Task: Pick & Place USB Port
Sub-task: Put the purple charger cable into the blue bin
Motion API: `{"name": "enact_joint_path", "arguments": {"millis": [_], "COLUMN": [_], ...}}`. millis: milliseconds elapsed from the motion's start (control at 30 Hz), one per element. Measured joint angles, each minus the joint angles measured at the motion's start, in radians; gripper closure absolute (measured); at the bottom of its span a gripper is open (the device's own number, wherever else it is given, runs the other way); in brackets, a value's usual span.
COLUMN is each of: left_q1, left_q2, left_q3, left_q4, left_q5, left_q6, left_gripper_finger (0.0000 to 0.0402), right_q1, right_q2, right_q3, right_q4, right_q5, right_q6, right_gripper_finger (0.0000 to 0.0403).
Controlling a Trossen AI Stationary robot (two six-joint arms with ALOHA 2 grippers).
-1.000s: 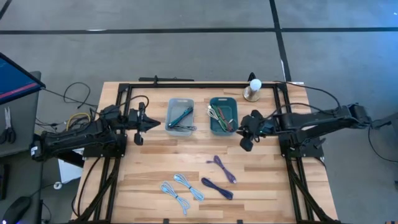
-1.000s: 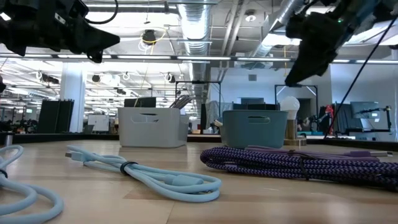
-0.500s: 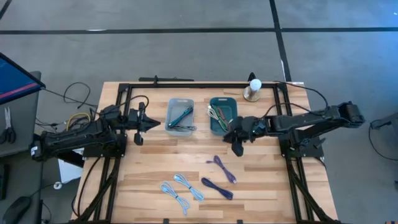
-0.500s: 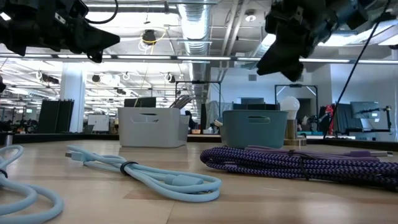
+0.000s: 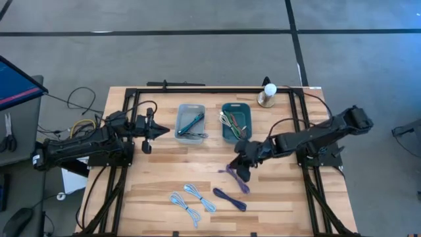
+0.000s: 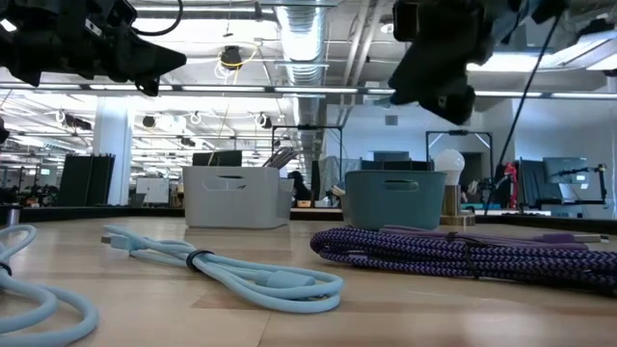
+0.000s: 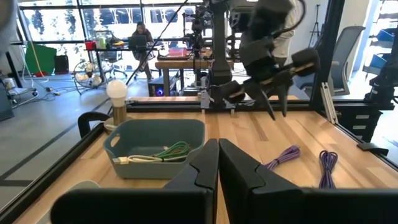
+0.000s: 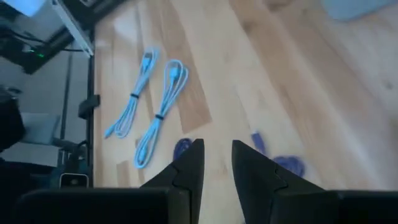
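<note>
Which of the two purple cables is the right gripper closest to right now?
The upper purple cable, the one nearer the bins. The right gripper hangs open directly over its upper end, while the darker purple cable lies farther toward the table's front edge.

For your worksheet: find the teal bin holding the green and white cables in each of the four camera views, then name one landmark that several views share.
High view: teal bin at the table's far side, middle, right of the grey bin.
Low view: teal bin right of centre, far across the table.
Left wrist view: teal bin left of centre, cables inside.
Right wrist view: not in it.
Shared landmark: the white-bulb lamp, beside the bin in the low and left wrist views.
</note>
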Motion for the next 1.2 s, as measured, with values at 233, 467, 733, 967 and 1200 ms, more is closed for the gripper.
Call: {"name": "enact_joint_path", "arguments": {"millis": [233, 467, 733, 967, 1200], "left_q1": [0.000, 0.000, 0.000, 0.000, 0.000], "left_q2": [0.000, 0.000, 0.008, 0.041, 0.068], "left_q3": [0.000, 0.000, 0.000, 0.000, 0.001], "left_q4": [0.007, 0.008, 0.008, 0.008, 0.023], "left_q5": [0.000, 0.000, 0.000, -0.004, -0.012], "left_q6": [-0.002, -0.003, -0.003, -0.003, -0.003], "left_gripper_finger": [0.0389, 0.0389, 0.0389, 0.0389, 0.0389], "right_q1": [0.062, 0.116, 0.128, 0.108, 0.100], "right_q2": [0.151, 0.319, 0.426, 0.467, 0.467], "right_q3": [0.190, 0.329, 0.362, 0.361, 0.361], "right_q4": [-0.339, -0.552, -0.557, -0.585, -0.594], "right_q5": [0.014, 0.010, -0.123, -0.133, -0.055], "right_q6": [0.198, 0.344, 0.410, 0.410, 0.387], "right_gripper_finger": [0.0327, 0.0327, 0.0327, 0.0318, 0.0286]}}
